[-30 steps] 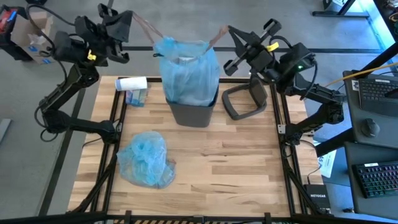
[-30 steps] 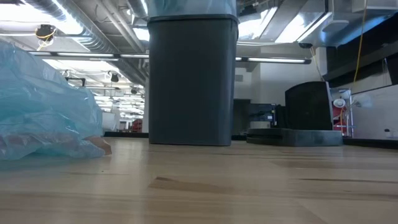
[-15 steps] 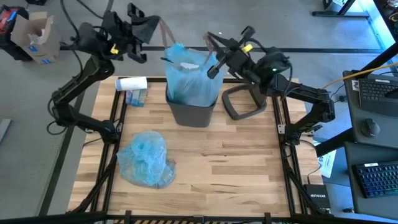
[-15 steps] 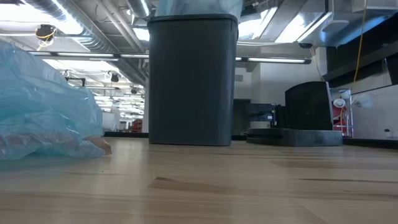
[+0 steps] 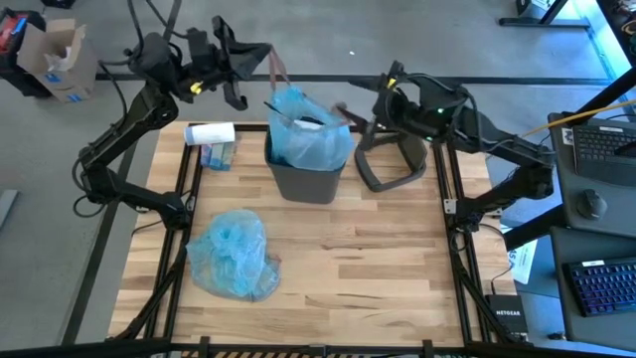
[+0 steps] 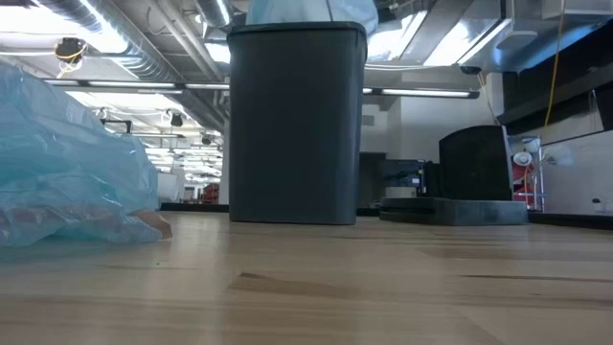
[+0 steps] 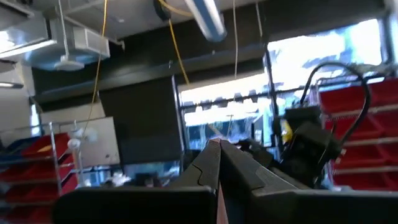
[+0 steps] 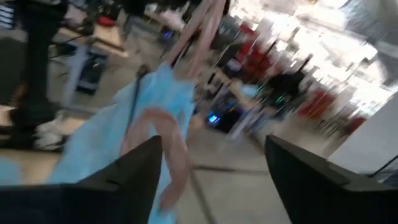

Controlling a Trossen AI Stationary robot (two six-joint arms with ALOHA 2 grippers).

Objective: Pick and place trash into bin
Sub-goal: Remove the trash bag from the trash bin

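The right gripper point(image 5: 350, 111) has let go of its drawstring since a second ago; it sits just right of the bin point(image 5: 303, 177) at upper centre of the high view, and its wrist view shows the fingers point(image 8: 134, 168) spread wide with a pinkish loop of string point(image 8: 163, 142) hanging free between them. The left gripper point(image 5: 260, 55), above and left of the bin, has stayed clamped shut on the other drawstring point(image 5: 277, 72), which runs taut down to the liner bag point(image 5: 310, 134). With one side dropped, the light blue liner has sagged back into the bin rather than being drawn up tall as before. I'd judge the bag is being settled or released.

Inside the liner, a bit of white trash point(image 5: 306, 124) shows. A second blue bag point(image 5: 235, 255) lies bunched at lower left of the table point(image 5: 378, 259), with the grey lid point(image 5: 390, 164) right of the bin.
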